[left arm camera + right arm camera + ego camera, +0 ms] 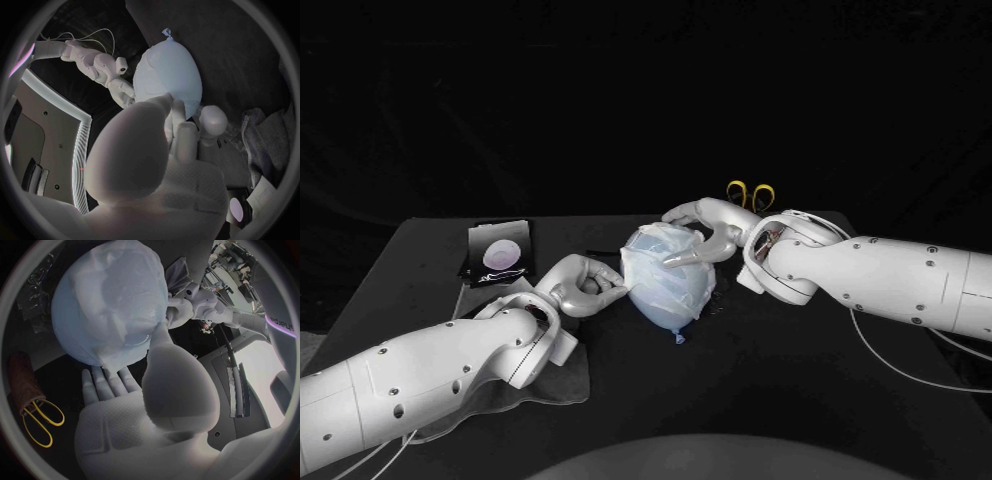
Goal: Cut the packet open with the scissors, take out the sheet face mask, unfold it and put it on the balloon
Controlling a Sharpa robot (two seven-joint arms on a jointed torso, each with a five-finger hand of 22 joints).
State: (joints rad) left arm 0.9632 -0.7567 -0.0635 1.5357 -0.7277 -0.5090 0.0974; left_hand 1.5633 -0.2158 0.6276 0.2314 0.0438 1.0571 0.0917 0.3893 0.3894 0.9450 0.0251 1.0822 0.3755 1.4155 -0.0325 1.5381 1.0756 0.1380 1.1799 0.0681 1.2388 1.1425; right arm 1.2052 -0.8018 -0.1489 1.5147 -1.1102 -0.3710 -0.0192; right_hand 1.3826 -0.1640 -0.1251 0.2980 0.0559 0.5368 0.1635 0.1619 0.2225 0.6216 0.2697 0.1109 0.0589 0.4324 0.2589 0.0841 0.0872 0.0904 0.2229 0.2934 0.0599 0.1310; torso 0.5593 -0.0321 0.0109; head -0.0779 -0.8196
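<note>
From my station I judged the job nearly finished: the mask [661,262] was out, unfolded and draped over the balloon [664,312], which lay on its side near the middle of the table [776,385] with its knot [679,338] pointing towards the robot. The packet [498,256] lay on the table well off to the left, and the scissors [751,194] lay behind the right arm at the far edge, both out of use. My right hand [704,232] cupped the far side of the balloon; its wrist camera showed the fingers spread open beside the balloon and the thumb touching the sheet from the other side, so I counted that hand as only resting against the balloon. My left hand [584,284] sat at the balloon's left flank with its fingertips against the edge of the sheet. I could not tell whether they were pinching that edge or only pressing on it. The sheet looked wrinkled and bunched along the left side, so the step in hand, as I read it, was smoothing it down. To do that well I wanted the right hand firm but gentle so that the balloon could not roll, and the left fingertips stroking outwards from the middle, lightly, because a thin wet sheet drags easily and a hard push could roll the balloon out of place.
</note>
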